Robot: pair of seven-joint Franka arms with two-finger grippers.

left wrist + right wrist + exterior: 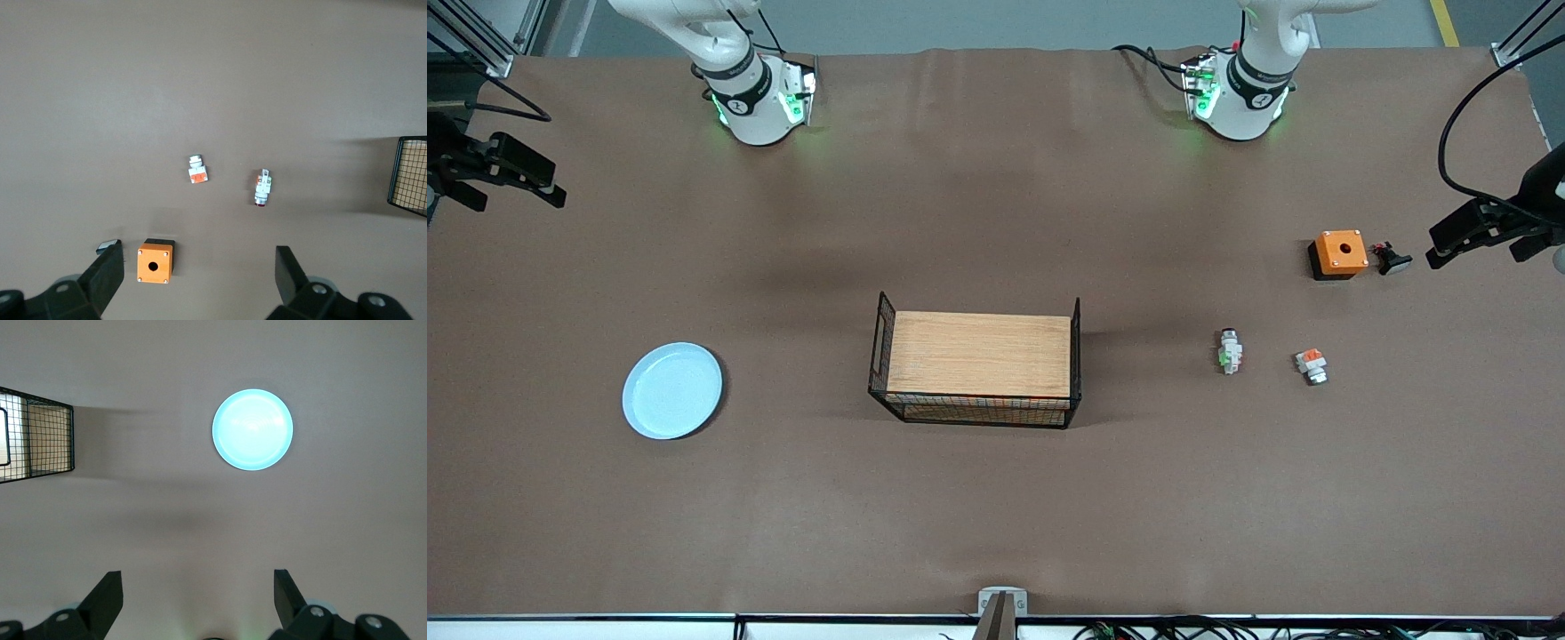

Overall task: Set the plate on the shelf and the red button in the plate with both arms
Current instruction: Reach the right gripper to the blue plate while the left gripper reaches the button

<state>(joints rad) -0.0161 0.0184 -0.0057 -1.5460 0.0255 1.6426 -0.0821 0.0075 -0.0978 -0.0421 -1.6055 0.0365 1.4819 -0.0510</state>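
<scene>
The pale blue plate (671, 391) lies flat on the brown table toward the right arm's end; it also shows in the right wrist view (253, 430). The red button (1230, 350) lies on its side between the wooden-topped rack (978, 354) and the left arm's end; it also shows in the left wrist view (262, 189). My left gripper (1434, 247) (199, 252) is open and empty, high over the table beside the orange box. My right gripper (559, 185) (197, 576) is open and empty, high over bare table, apart from the plate.
A white piece with an orange-red block (1312, 365) lies beside the button. An orange box with a round hole (1339, 253) and a small black piece with a pale cap (1392, 260) lie farther from the front camera. The rack stands mid-table.
</scene>
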